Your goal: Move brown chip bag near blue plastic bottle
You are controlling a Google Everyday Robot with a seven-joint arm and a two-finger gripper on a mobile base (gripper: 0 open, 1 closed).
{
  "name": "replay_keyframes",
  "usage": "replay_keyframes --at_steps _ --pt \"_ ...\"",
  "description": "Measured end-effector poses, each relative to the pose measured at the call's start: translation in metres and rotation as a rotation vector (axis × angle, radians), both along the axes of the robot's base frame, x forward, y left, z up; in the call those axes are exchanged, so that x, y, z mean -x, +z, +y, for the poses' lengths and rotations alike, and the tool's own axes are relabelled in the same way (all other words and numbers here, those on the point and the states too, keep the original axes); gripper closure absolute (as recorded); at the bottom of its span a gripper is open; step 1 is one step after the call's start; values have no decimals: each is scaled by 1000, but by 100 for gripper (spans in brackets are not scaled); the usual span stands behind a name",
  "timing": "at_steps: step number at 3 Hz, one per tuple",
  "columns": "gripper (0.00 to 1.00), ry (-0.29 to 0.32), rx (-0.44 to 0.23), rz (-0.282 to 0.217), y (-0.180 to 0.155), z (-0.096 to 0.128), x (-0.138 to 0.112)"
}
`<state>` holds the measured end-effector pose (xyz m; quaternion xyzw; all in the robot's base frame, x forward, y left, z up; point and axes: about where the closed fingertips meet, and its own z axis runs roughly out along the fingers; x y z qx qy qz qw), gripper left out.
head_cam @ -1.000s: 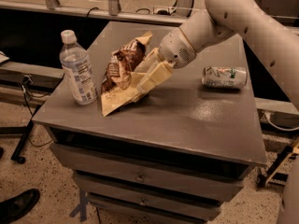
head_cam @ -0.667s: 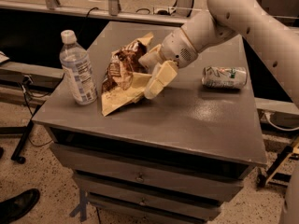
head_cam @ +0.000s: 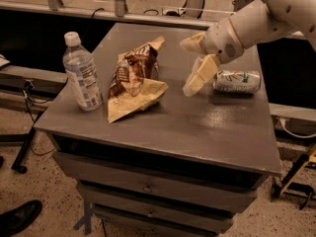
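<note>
The brown chip bag [head_cam: 134, 79] lies crumpled on the grey table, just right of the blue plastic bottle [head_cam: 81, 74], which stands upright near the table's left edge. A small gap separates them. My gripper [head_cam: 191, 63] hangs above the table's middle right, well to the right of the bag and beside the can. Its fingers are spread apart and hold nothing.
A silver-green can [head_cam: 237, 81] lies on its side at the table's right. The grey table [head_cam: 197, 127] has drawers below its front edge. A dark shoe [head_cam: 19, 216] is on the floor at the bottom left. Rails run behind the table.
My gripper let go of the chip bag and drew back up and to the right, toward the can. The bag stays lying next to the bottle.
</note>
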<state>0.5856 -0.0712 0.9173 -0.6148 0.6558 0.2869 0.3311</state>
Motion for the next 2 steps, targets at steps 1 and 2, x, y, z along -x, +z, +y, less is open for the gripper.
replay_keyframes --at_steps 1,2 --pt "0 -109 10 -135 32 -65 -7" --pt "0 -190 -3 -216 53 -115 -5"
